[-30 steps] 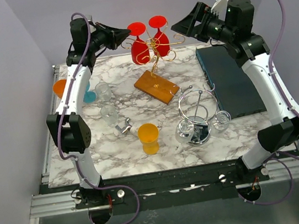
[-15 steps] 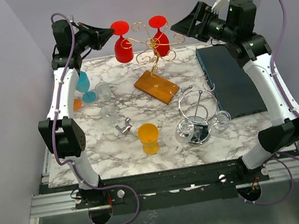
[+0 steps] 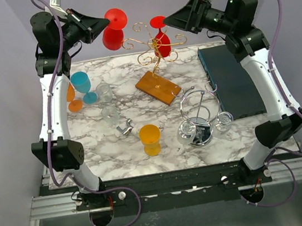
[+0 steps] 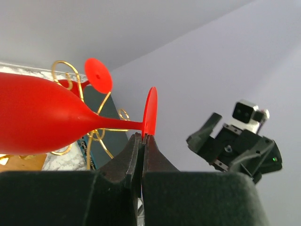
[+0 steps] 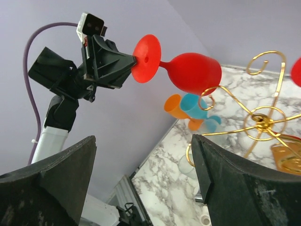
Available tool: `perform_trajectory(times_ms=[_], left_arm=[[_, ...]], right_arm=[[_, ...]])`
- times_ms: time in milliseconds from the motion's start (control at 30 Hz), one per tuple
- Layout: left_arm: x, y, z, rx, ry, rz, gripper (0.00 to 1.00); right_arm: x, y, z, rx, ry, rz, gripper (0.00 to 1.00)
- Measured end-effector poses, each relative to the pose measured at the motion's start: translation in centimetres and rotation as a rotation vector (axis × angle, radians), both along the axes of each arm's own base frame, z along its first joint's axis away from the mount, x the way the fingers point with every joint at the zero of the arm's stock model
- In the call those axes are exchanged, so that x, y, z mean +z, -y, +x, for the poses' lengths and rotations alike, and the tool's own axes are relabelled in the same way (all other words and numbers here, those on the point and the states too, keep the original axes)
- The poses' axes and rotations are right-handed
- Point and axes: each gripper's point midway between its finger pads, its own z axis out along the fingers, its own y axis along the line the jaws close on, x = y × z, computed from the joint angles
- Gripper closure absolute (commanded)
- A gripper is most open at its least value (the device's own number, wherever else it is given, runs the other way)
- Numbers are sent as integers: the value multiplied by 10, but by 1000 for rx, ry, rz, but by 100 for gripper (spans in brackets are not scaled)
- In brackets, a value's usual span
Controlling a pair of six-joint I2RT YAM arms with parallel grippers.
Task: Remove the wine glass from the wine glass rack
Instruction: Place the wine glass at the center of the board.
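My left gripper [image 3: 103, 23] is shut on the round foot of a red wine glass [image 3: 111, 37], which I hold on its side high above the table's back left. In the left wrist view the fingertips [image 4: 146, 138] pinch the rim of the foot and the bowl [image 4: 37, 117] points left. The glass is just off the left arm of the gold wire wine glass rack [image 3: 155, 49], which stands on a wooden base. A second red glass [image 3: 161, 39] hangs on the rack. My right gripper [image 3: 169, 19] is open and empty, right of the rack's top, facing the held glass [image 5: 193, 70].
A blue goblet [image 3: 81, 83] and an orange goblet [image 3: 72, 99] stand at the left. Two clear glasses [image 3: 105, 92] are beside them, with an orange cup [image 3: 150, 139] at the front. A chrome wire stand [image 3: 199, 118] and a dark blue pad [image 3: 233, 79] fill the right.
My left arm has risen and swung left, carrying the red glass off the rack and tilting it sideways. The right gripper has moved slightly up and left.
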Motion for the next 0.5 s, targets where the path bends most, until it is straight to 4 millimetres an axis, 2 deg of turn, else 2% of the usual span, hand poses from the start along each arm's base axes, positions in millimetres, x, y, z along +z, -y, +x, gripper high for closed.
perform_trajectory(times_ms=[167,300,500], left_arm=[[35,3,-41,-44,107,23,100],[54,6,-68,-80,158,28,100],[59,19,-91,-140,182,35,100]], right_arm=[[6,-32,-7,89,7,30,18],[6,-60,-13,162,5,51,19],[6,-84,-25,228,-6,81,25]])
